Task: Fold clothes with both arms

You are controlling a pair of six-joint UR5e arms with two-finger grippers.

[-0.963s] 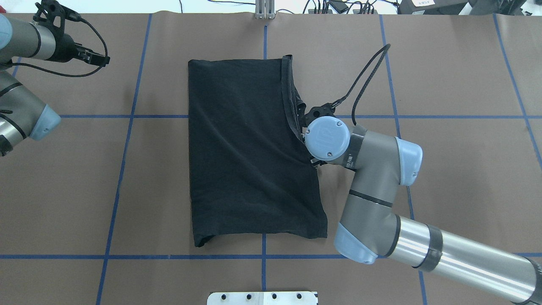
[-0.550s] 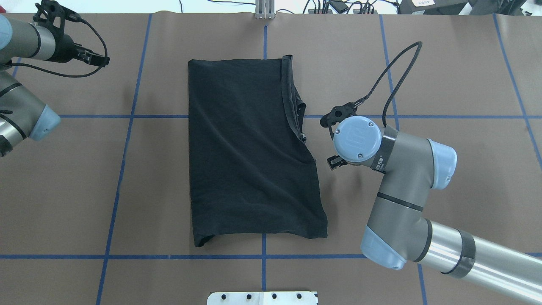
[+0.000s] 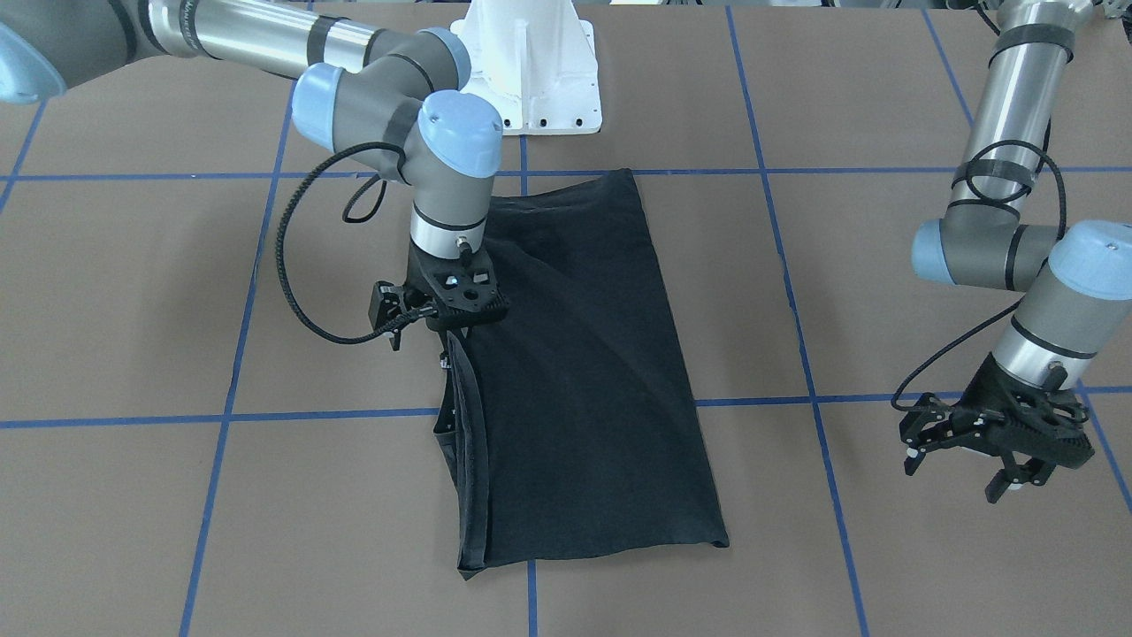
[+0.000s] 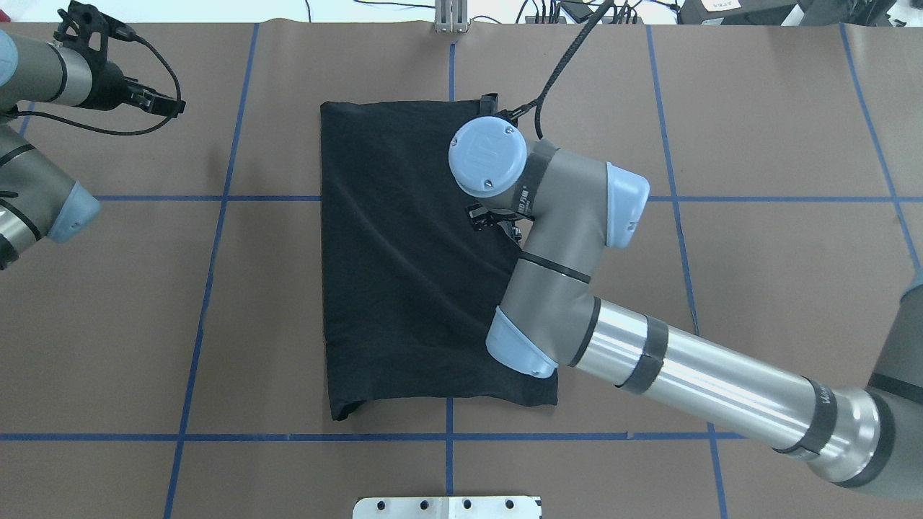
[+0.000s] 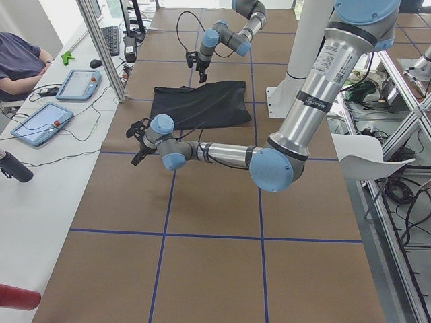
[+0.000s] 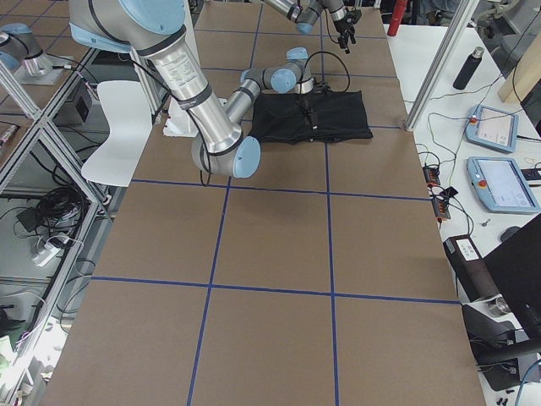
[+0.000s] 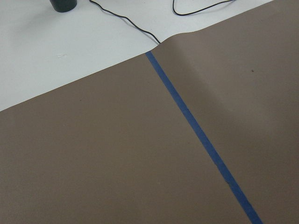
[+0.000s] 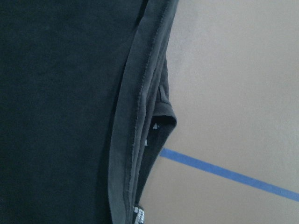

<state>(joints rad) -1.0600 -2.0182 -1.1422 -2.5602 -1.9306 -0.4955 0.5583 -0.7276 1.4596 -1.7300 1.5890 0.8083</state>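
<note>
The black garment lies flat mid-table on the brown paper sheet with blue tape lines (image 4: 757,144), already folded into a long rectangle. The right arm's black two-finger gripper (image 3: 449,329) hangs over the garment's stitched long edge (image 8: 135,116), and its jaws stand wide open. The left arm's black gripper (image 3: 1017,469) hovers well apart over bare paper, its fingers seemingly spread. The cloth looks light, limp and prone to sagging, so I would pinch both layers at the end corners.
</note>
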